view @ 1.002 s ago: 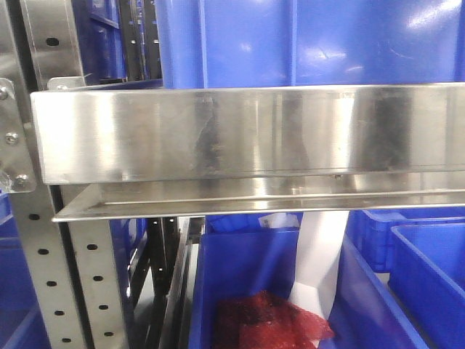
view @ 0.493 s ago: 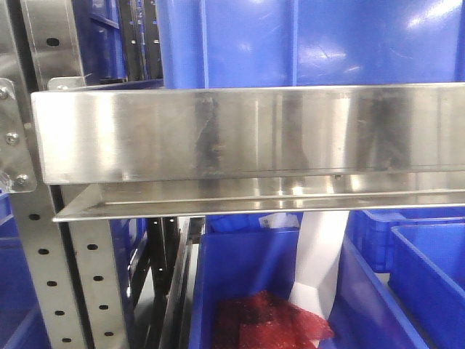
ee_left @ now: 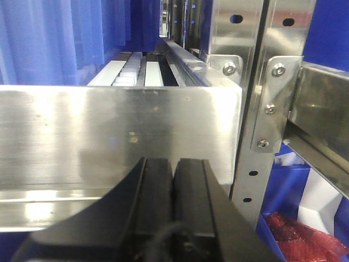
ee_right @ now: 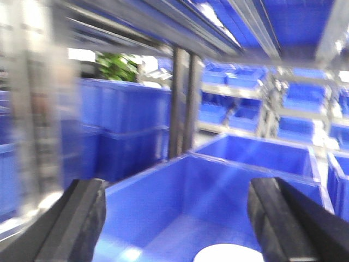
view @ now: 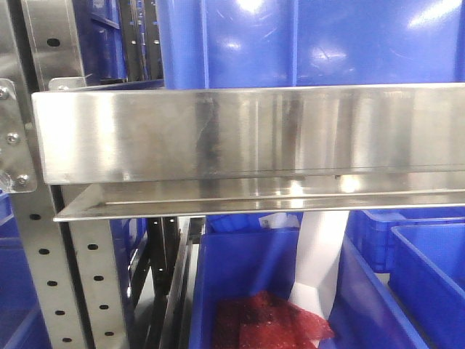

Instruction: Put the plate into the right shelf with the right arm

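Observation:
In the right wrist view my right gripper (ee_right: 174, 188) is open and empty, its two black fingers (ee_right: 82, 218) wide apart above a blue bin (ee_right: 185, 196). The white plate (ee_right: 229, 254) lies on the bin's floor, only its far edge showing at the bottom of the view, below and between the fingers, free of them. The view is blurred. The right shelf shows in the front view as a steel rack with a wide brushed front lip (view: 247, 131). My left gripper (ee_left: 173, 164) is shut and empty, close in front of a steel lip (ee_left: 109, 136).
Large blue bins (view: 305, 43) stand on the shelf above the lip. Below it a blue bin (view: 240, 283) holds a red mesh bag (view: 269, 320) and a white sheet (view: 320, 262). Perforated steel uprights (view: 43, 276) stand left. More blue bins (ee_right: 256, 153) lie behind.
The front view has not moved; only the light reflections on the bins and the steel lip have shifted a little.

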